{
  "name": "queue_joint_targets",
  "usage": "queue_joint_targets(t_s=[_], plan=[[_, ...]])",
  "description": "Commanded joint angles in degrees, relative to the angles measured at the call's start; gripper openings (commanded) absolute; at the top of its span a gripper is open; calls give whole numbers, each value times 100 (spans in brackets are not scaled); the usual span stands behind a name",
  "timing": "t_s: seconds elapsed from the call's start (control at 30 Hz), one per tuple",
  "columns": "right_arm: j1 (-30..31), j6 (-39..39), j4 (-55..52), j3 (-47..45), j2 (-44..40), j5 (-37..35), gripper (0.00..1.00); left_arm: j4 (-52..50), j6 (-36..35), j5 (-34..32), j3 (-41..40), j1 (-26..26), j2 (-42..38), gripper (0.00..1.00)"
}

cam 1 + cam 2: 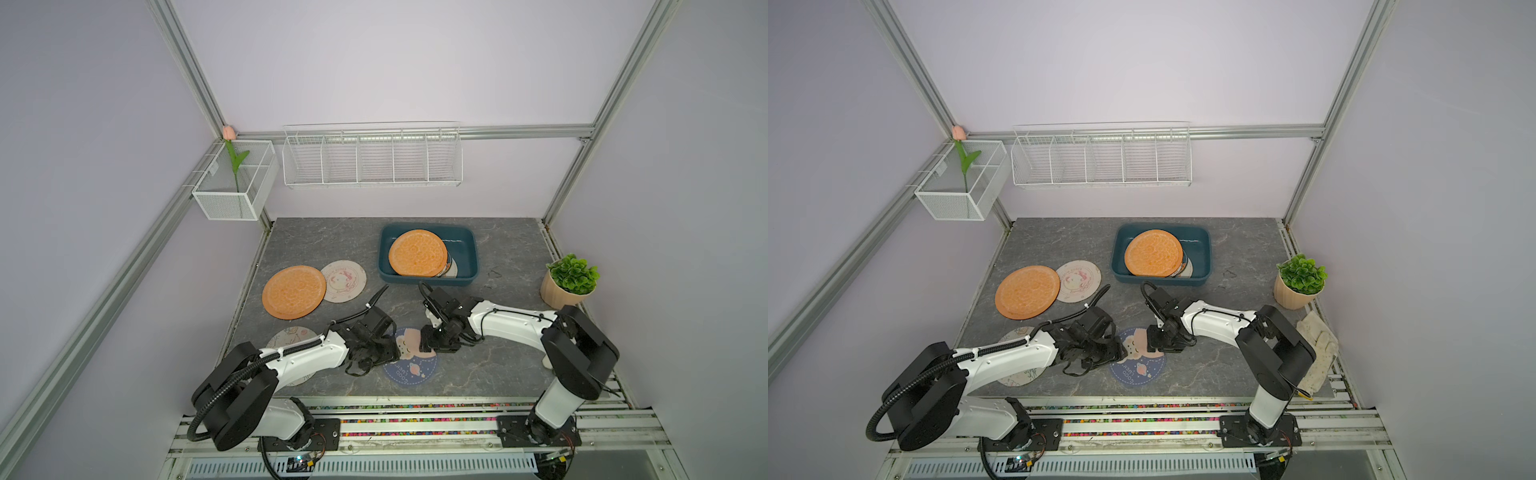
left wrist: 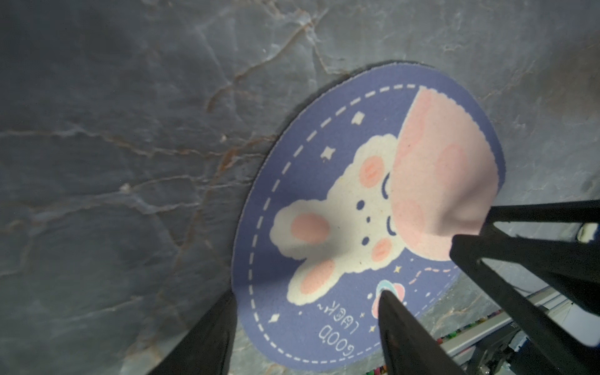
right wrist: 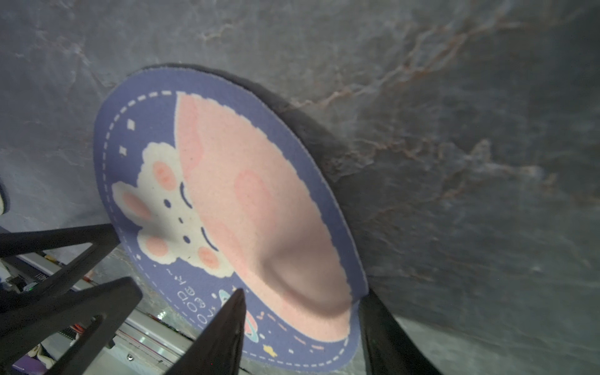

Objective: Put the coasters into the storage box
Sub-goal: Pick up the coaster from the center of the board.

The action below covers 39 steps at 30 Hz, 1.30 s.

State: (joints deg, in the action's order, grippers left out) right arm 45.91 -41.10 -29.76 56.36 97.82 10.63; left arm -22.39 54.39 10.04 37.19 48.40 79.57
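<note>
A blue coaster with a bunny print lies at the front middle of the table. My left gripper is open, one finger on the print and one outside the rim. Opposite, my right gripper is open astride the other rim; there the coaster buckles and lifts. The teal storage box stands behind, holding an orange coaster on others. On the left lie an orange coaster, a unicorn coaster and one under the left arm.
A potted plant stands at the table's right edge, with a folded cloth in front of it. A white wire rack hangs on the back wall and a mesh basket with a tulip on the left wall.
</note>
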Motion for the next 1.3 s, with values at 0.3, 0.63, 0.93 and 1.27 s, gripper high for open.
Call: queue_joint_targets(t_s=[0.3, 0.63, 0.93, 1.27], plan=[[112, -162, -115, 111, 246, -151, 14, -44, -102, 76, -54, 37, 14, 69], [134, -111, -417, 352, -18, -167, 7, -419, -182, -96, 95, -81, -364, 77], [132, -25, -1032, 1121, -428, -241, 7, -784, -286, -187, 157, -520, -896, 87], [-189, 337, -1328, 2505, -389, -380, 7, -942, -567, -215, 172, -821, -1199, 89]])
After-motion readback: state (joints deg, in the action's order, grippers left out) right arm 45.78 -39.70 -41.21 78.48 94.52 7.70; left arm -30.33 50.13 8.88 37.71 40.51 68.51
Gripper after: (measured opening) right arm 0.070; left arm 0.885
